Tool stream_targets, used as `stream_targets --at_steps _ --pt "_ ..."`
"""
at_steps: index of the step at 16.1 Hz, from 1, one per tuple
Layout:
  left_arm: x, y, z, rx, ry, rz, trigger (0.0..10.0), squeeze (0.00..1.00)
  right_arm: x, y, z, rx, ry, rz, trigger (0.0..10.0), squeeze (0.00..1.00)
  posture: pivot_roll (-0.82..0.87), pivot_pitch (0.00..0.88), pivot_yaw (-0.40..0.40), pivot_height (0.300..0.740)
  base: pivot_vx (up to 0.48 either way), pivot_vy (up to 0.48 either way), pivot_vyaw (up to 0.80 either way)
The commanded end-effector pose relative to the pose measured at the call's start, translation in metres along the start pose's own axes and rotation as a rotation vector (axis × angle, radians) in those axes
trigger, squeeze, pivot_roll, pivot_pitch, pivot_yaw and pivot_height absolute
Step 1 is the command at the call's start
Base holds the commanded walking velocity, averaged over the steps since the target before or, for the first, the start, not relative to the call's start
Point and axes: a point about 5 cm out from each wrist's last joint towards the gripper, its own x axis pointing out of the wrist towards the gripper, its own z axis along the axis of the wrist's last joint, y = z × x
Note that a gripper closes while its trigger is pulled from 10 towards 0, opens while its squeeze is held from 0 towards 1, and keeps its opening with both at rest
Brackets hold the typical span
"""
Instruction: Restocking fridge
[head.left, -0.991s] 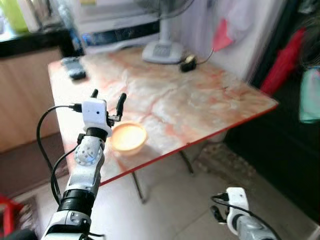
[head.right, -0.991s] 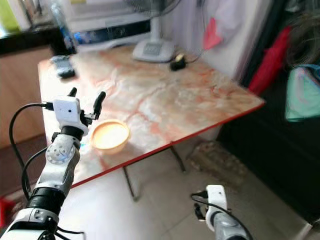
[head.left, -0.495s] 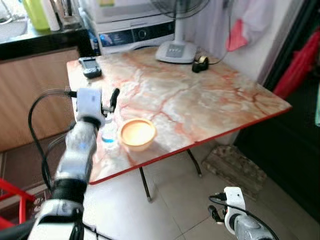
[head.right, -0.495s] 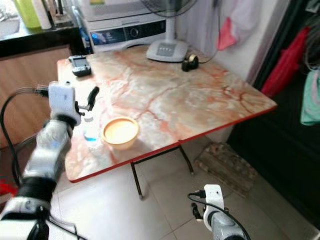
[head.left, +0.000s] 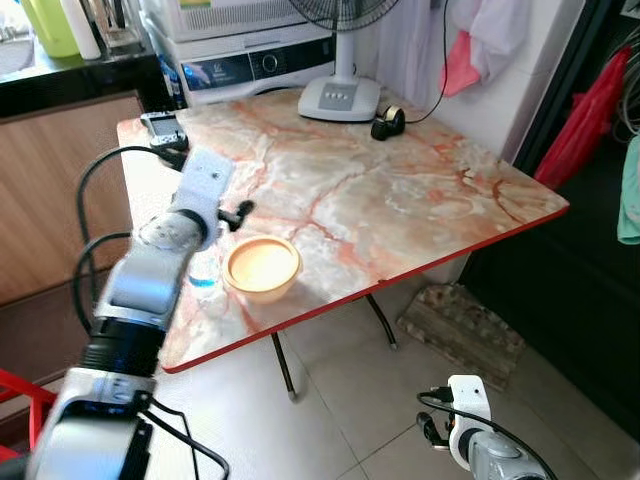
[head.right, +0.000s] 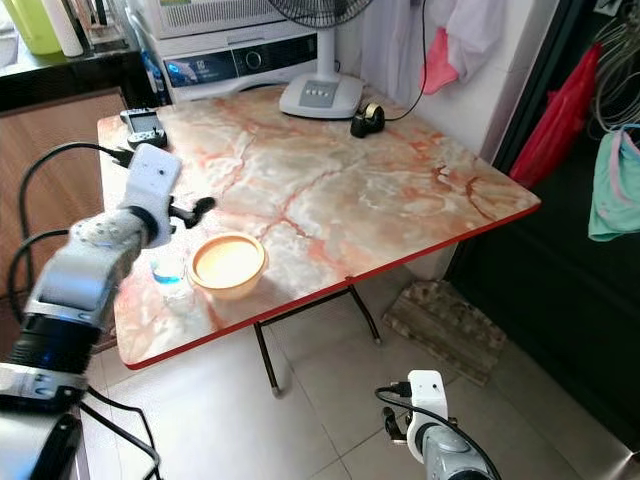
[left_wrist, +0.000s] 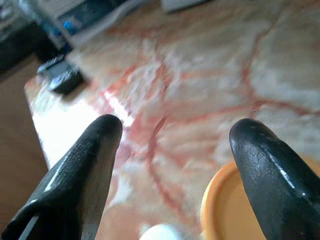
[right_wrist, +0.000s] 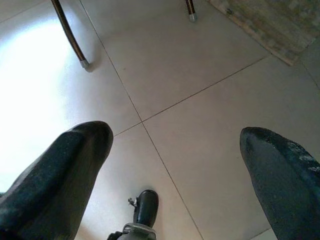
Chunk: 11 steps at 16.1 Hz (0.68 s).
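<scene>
Left claw (left_wrist: 172, 137) raised, fingers apart

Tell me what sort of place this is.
Probably a home kitchen or utility corner. A folding marble-pattern table holds an orange bowl, a small water bottle and a standing fan's base; a white appliance stands behind and clothes hang by the wall.
</scene>
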Motion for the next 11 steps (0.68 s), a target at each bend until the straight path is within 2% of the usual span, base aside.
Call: stream_targets --at_steps 1,4,11 --pt "-0.003 0.0029 0.0018 -0.006 0.015 0.016 10.0 0.0 0.0001 0.0001 0.0014 -0.001 0.003 0.002 10.0 0.0 0.03 0.0 -0.016 0.74 0.0 0.0 0.0" --pt "-0.008 -0.0013 -0.0021 -0.048 0.064 -0.011 10.0 0.0 0.0 -0.0008 0.002 -0.006 0.001 0.0 10.0 0.0 0.04 0.0 -0.022 0.74 0.0 0.0 0.0" --pt "-0.0124 -0.0043 -0.0005 -0.049 0.101 -0.022 10.0 0.0 -0.0001 -0.0011 0.0023 -0.008 0.001 0.0 10.0 0.0 0.04 0.0 -0.024 0.74 0.0 0.0 0.0"
